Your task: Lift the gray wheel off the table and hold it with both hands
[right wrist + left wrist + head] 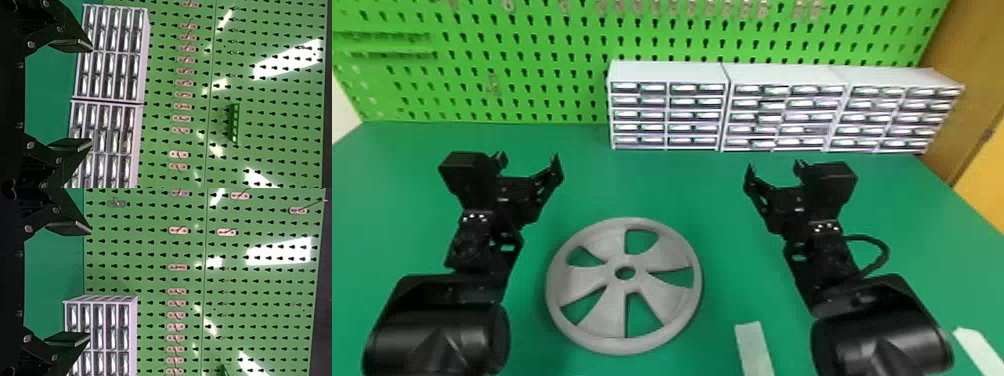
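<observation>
Step in hand, as judged: bring both grasps to the gray wheel (662,257), since it lies flat on the green surface (652,185) and is untouched. Suggested method: draw the left tool (528,162) and right tool (775,167) back toward the robot, keeping them outside the rim, then lower and turn them inward at opposite sides. One flat finger should probably go under the rim or through a spoke opening, the other over or outside it. Close both together; lift slowly and level. Risk: if one side closes first, the wheel may slide or spin. The right tool should also avoid the pale strip (754,350), which lies between the wheel and the right forearm. Tool state: both pairs of fingers spread wide, nothing between them; in the wrist views they face the pegboard (148,278). Position: wheel between the two forearms, nearer the robot than either tool and apart from both. It sits closer to the left arm, so the right tool has farther to come across. Height of the tools above the surface: cannot tell exactly.
</observation>
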